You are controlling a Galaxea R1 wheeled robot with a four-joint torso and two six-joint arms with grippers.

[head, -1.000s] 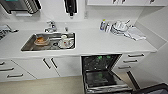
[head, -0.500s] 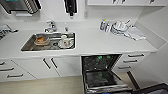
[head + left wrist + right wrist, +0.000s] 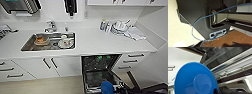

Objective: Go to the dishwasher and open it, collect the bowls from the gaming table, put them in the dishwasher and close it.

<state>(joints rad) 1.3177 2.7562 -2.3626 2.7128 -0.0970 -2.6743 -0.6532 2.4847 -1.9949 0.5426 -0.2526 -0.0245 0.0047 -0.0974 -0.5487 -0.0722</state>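
The dishwasher (image 3: 100, 65) stands open under the white counter, its door (image 3: 99, 79) folded down and dark racks showing inside. A bright blue bowl (image 3: 108, 87) hangs just above the door's front edge. My right gripper (image 3: 117, 89) is shut on the bowl's rim, its arm coming in from the lower right. In the right wrist view the blue bowl (image 3: 195, 79) looms large and tilted, inside toward the camera, with the dishwasher (image 3: 228, 58) rack and door rails behind it. The gaming table is out of view. The left wrist view looks at the robot's dark base and a blue cable (image 3: 205, 17).
The counter (image 3: 105, 42) holds a steel sink (image 3: 29, 46) with dishes in it and a tap behind. Stacked crockery (image 3: 120, 27) and a cloth sit at the back right. White cabinet doors (image 3: 50, 65) flank the dishwasher on the left and drawers (image 3: 132, 61) on the right.
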